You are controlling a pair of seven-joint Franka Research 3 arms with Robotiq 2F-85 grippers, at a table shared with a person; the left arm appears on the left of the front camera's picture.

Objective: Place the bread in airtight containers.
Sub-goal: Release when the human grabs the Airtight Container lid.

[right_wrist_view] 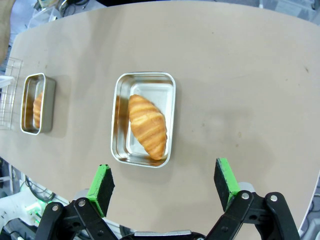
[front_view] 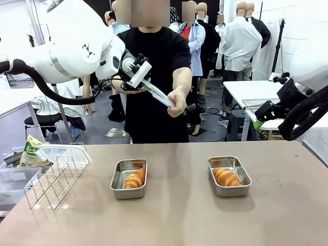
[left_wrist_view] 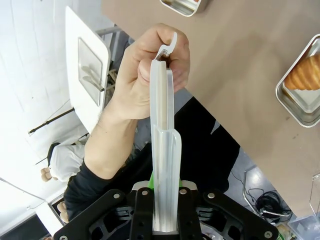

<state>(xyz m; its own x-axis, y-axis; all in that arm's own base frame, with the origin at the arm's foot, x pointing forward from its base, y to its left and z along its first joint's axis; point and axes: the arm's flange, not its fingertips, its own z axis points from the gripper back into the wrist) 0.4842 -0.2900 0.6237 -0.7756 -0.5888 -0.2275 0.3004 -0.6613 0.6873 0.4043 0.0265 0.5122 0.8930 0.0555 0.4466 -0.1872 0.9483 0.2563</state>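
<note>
Two open steel airtight containers sit on the brown table, the left one [front_view: 128,193] and the right one [front_view: 231,191], each holding one bread [front_view: 136,178] [front_view: 226,177]. High over the table's far edge, my left gripper [front_view: 145,81] [left_wrist_view: 164,192] is shut on one end of a translucent white lid [front_view: 159,95] [left_wrist_view: 162,150]. A person's hand [front_view: 177,102] [left_wrist_view: 145,75] grips the lid's other end. My right gripper [front_view: 258,125] [right_wrist_view: 167,182] hangs open in the air to the right of the right container [right_wrist_view: 119,125] and its bread [right_wrist_view: 147,126]. The right wrist view also takes in the other container [right_wrist_view: 35,131].
A wire rack [front_view: 51,177] stands at the table's left edge with a translucent plastic piece [front_view: 64,151] on it and a green bag [front_view: 31,151] behind. The person stands at the far side. Bare tabletop lies between and in front of the containers.
</note>
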